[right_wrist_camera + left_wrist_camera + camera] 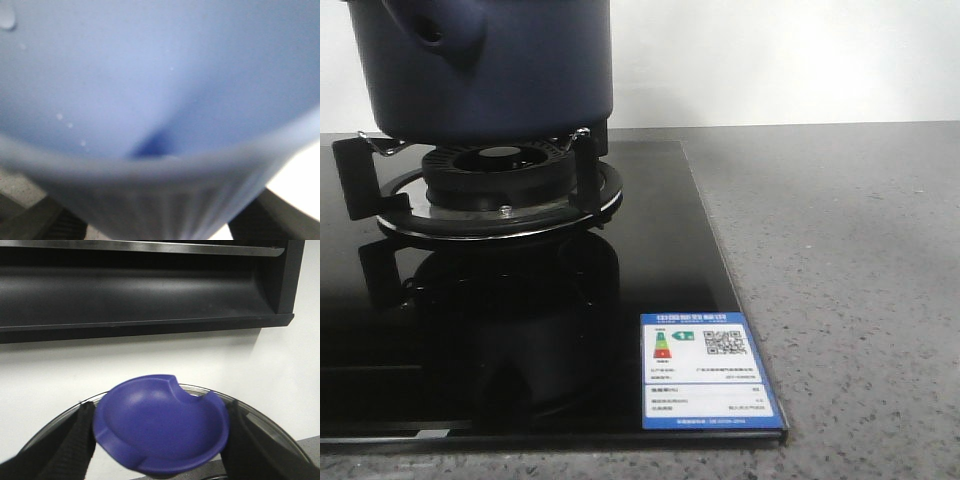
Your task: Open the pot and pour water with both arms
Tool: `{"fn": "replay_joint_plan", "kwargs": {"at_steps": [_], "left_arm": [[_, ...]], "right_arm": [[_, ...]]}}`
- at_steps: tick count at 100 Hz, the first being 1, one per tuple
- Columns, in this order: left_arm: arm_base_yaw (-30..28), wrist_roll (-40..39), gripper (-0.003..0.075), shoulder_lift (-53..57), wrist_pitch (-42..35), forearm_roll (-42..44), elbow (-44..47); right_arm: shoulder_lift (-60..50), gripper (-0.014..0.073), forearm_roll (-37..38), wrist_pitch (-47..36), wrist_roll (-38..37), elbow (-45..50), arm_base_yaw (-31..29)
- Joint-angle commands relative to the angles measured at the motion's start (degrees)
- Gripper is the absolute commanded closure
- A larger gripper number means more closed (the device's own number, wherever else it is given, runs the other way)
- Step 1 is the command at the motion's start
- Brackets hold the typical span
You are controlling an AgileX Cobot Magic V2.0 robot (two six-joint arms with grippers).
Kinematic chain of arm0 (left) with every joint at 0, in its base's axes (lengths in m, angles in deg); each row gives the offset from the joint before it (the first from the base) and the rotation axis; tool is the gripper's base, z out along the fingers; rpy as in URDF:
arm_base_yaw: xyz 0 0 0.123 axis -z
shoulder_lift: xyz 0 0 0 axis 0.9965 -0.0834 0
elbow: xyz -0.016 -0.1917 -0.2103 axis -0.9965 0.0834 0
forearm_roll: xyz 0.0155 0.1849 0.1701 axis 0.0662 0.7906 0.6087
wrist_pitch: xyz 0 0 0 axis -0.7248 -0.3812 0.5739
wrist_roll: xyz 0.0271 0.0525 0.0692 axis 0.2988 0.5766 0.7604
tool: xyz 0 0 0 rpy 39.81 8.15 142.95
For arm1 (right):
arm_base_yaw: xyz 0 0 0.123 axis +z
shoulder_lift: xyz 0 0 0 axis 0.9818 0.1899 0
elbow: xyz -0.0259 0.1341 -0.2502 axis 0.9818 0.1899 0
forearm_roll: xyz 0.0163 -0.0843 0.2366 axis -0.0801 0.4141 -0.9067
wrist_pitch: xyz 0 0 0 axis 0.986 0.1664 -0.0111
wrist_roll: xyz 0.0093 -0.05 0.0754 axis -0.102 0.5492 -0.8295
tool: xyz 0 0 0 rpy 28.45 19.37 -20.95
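Overhead, the left tool (160,440) grips a blue knob (161,435), the right tool (160,227) clasps a ribbed cup (150,125), while the pot (480,65) sits on the burner (500,185) beside open grey surface (860,280).

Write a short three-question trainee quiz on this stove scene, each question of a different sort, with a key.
1. True or false: the large dark navy-blue round pot rests on the black gas burner stand of the glossy black glass cooktop.
2. Multiple choice: the left gripper is closed on (A) a steel spoon, (B) a blue round knob on a glass lid, (C) nothing.
3. Fill in: the right wrist view is filled by a pale blue ribbed ____, held between the right gripper's black fingers.

Key: 1 true; 2 B; 3 cup.
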Motion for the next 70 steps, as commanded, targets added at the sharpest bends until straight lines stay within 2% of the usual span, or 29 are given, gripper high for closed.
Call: {"fn": "replay_joint_plan", "kwargs": {"at_steps": [1, 38, 50, 70], "left_arm": [[-0.13, -0.18, 0.0393, 1.13, -5.80, 0.05, -2.12], [-0.13, -0.18, 0.0393, 1.13, -5.80, 0.05, -2.12], [-0.13, -0.18, 0.0393, 1.13, -5.80, 0.05, -2.12], [-0.13, -0.18, 0.0393, 1.13, -5.80, 0.05, -2.12]], "right_arm": [[-5.03, 0.0267, 0.75, -8.88, -3.48, 4.30, -3.84], [-10.52, 0.0267, -2.42, -26.54, -5.45, 26.79, -18.25], [-8.77, 0.0267, -4.00, -35.39, -5.45, 31.70, -23.15], [-1.78, 0.0267, -4.30, -44.28, -5.32, 35.61, -29.24]]}}
